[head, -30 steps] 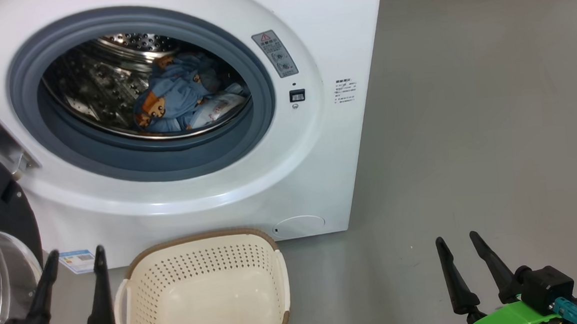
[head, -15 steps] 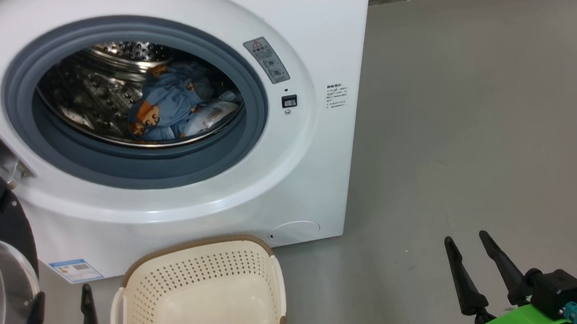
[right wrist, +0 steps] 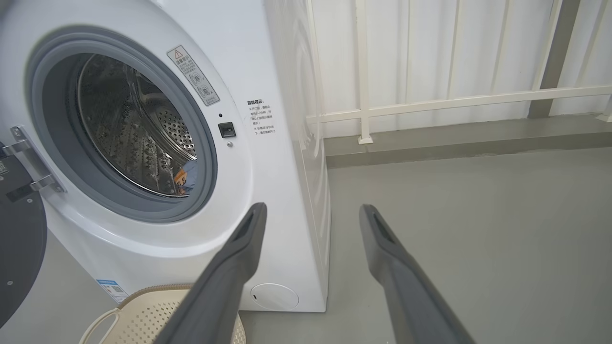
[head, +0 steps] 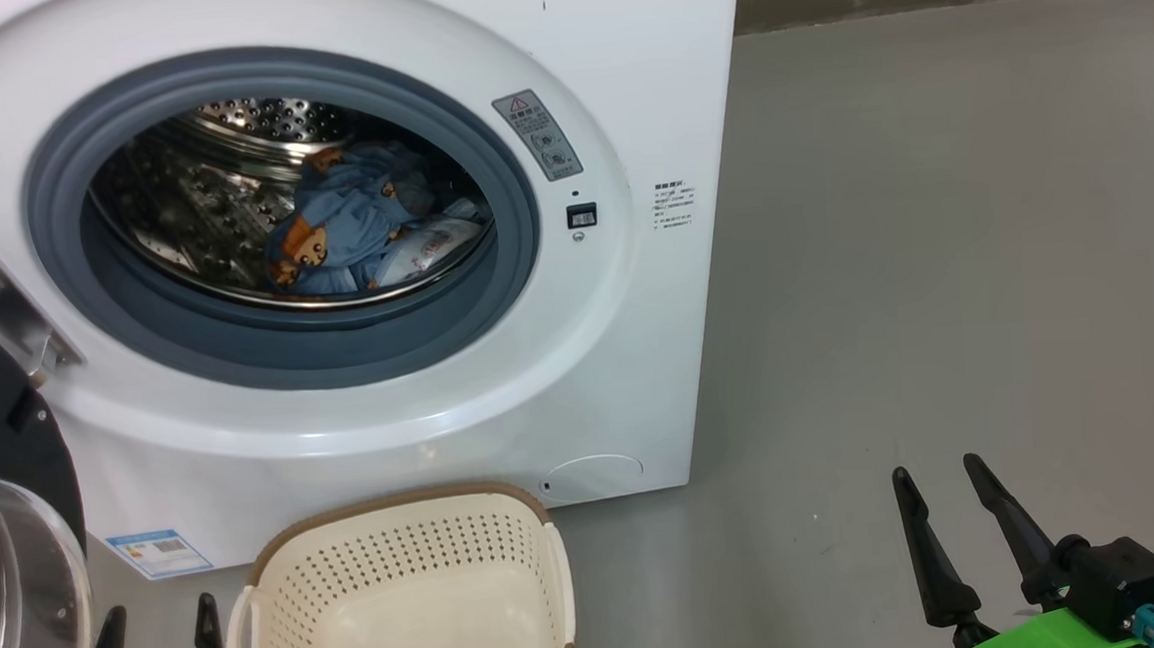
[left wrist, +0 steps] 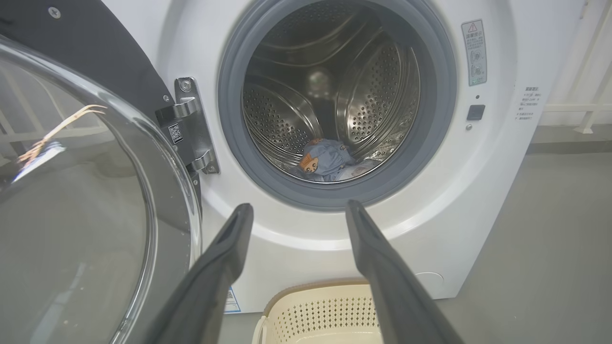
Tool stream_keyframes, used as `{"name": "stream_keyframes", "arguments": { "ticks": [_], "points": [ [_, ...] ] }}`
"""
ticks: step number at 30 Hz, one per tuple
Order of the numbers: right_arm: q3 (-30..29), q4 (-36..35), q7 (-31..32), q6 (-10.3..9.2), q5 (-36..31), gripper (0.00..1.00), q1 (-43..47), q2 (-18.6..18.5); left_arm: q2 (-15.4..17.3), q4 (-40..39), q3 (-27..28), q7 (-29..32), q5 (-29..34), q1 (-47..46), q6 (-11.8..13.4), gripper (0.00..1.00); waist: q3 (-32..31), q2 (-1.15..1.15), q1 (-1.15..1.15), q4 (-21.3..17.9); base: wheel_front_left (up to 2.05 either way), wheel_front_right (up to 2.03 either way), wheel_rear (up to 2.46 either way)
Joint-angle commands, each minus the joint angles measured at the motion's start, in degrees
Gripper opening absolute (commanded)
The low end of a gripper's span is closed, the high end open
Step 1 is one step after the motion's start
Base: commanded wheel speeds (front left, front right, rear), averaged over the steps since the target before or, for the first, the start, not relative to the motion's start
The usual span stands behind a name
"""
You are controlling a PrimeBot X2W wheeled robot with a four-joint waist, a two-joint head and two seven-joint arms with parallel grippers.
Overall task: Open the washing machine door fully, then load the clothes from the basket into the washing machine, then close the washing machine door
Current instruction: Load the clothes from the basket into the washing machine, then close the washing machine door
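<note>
Load in, door to go. My left gripper point(left wrist: 299, 206), jaws apart and empty, hovers just beside the washing machine door point(left wrist: 71, 200), which hangs swung wide on its steel hinge point(left wrist: 191, 124) at the left of the washing machine point(head: 658, 339). The bear-print clothes point(head: 351, 228) lie at the bottom of the perforated drum point(left wrist: 373, 81), and the basket point(head: 387, 498) stands empty on the floor point(head: 933, 242) against the machine's front, below the opening.

By my reckoning only the closing is left. I would bring the left fingers round to the door's outer face and push on the black rim, not the glass bowl. The push should follow the arc about the hinge until the catch meets the lock slot point(head: 581, 215) at the opening's right edge, and end firmly so that it latches.

The cloth looks clear of the grey-blue gasket point(head: 318, 350), so nothing should get pinched. I cannot tell whether the door's lower rim will pass above the basket.

My right gripper point(head: 936, 467), jaws also apart and empty, waits over bare floor right of the machine, well apart from the door's path. A white railing point(right wrist: 430, 102) runs along the wall behind.
</note>
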Motion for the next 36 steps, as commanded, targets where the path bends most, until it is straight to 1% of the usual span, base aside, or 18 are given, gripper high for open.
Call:
{"name": "stream_keyframes", "arguments": {
  "ticks": [1, 15, 36],
  "points": [
    [1.5, -1.6, -0.3, 0.14, -0.4, 1.00, -0.2, -0.2, 0.3, -0.9, 1.7, -0.4, 0.1, -0.7, -0.4, 1.00, 0.0, 0.00, 0.00, 0.0, 0.00, 0.00, 0.00],
    [1.6, -1.8, -0.3, 0.14, -0.5, 1.00, -0.4, -0.2, -0.1, 1.3, 1.5, -0.4, 0.0, -2.2, -1.9, 1.00, 0.0, 0.00, 0.00, 0.3, 0.00, 0.00, 0.00],
    [2.0, -1.0, -0.3, 0.14, -0.1, 1.00, -1.1, -0.2, -1.0, 1.6, 2.4, -0.4, 0.9, -3.8, -2.8, 1.00, 0.6, 0.00, 0.00, 0.8, 0.00, 0.00, 0.00]
  ]
}}
